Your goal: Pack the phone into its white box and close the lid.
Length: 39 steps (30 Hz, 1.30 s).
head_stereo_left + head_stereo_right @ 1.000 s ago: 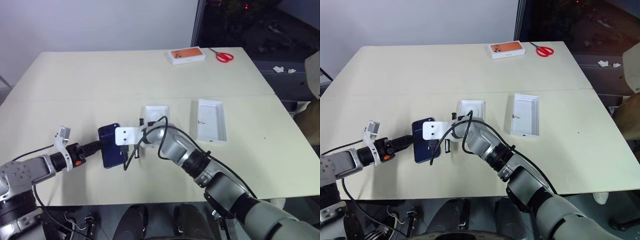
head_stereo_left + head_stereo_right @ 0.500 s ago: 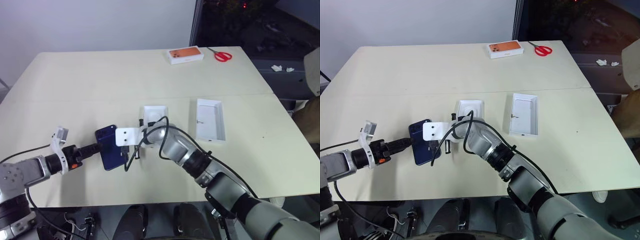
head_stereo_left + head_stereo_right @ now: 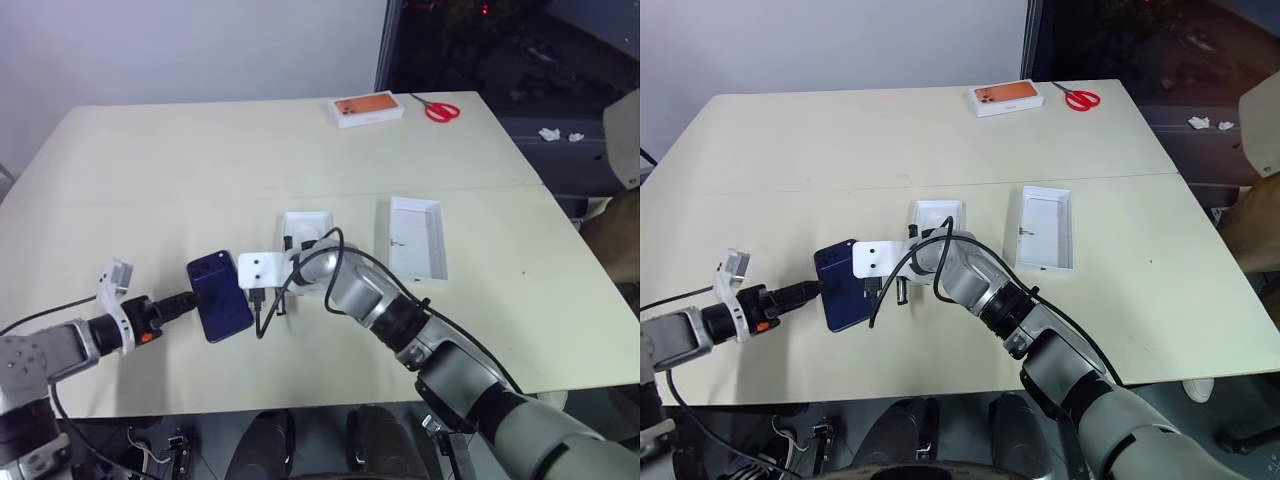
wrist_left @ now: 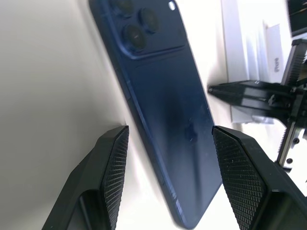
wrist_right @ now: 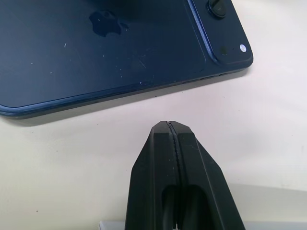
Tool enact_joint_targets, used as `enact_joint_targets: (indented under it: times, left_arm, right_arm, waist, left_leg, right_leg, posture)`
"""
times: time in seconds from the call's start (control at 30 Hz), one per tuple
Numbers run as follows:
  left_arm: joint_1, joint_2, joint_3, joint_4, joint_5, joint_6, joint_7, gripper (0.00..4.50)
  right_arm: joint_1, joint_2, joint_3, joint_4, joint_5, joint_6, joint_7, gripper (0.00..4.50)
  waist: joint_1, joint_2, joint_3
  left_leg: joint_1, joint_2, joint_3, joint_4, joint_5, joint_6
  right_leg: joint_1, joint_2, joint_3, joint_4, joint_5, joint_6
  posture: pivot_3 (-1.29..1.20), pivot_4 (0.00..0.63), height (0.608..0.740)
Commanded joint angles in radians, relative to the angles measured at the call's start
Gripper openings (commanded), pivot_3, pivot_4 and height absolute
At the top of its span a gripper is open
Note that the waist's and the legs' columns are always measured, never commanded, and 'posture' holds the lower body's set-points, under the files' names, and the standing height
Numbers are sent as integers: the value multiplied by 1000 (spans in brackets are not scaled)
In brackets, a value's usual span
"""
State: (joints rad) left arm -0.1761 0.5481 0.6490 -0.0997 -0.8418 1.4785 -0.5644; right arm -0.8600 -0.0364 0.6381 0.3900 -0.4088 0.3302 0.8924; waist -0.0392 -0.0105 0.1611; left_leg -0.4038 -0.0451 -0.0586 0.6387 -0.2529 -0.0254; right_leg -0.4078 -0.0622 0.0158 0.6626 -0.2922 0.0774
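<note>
Left wrist view: left jaws apart astride the phone; right jaws closed, empty.

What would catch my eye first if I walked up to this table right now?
Probably the slim dark navy-blue phone lying glossy back up near the table's front edge, with both robot arms closing on it: the left gripper with jaws open at its left long edge, the right gripper with jaws shut beside its long edge. Just behind lie two shallow white open boxes, one by the right arm and one further right. An orange-topped box and red-handled scissors sit at the far edge.
</note>
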Motion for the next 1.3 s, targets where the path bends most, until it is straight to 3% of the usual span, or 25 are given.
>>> enact_joint_targets:
  times: [0.03,0.43,0.87,1.17,1.3]
  left_arm:
    - [-26,-51,-46,10,0,-20,37,2935]
    - [-78,-108,-72,44,-37,-24,48,2935]
    - [6,-47,-18,114,-90,-59,-24,2935]
    - [43,-54,-49,196,-109,-119,-47,2935]
    - [49,-60,-64,226,-114,-140,-53,1695]
  right_arm:
    - [4,33,26,-44,5,12,9,22]
    - [-6,86,49,32,6,4,19,22]
    - [-13,51,21,28,-2,-10,3,22]
    - [-11,43,20,13,0,-4,5,22]
    - [-10,38,23,10,-1,-4,5,0]
  waist:
    - [5,0,0]
    - [0,0,0]
    - [-5,0,0]
    - [-5,0,0]
    - [-5,0,0]
  left_leg:
    - [0,0,0,0,0,0]
    - [11,0,0,-6,0,0]
    - [11,0,0,-9,0,-1]
    - [11,1,0,-9,1,-1]
    - [11,1,0,-9,1,-1]
  right_leg:
    - [0,0,0,0,0,0]
    - [10,0,0,-4,0,0]
    - [10,0,0,-7,0,0]
    - [10,1,0,-7,0,0]
    - [10,0,0,-7,0,0]
  posture:
    - [0,150,740]
    - [0,150,740]
    - [0,150,740]
    - [0,150,740]
    - [0,150,740]
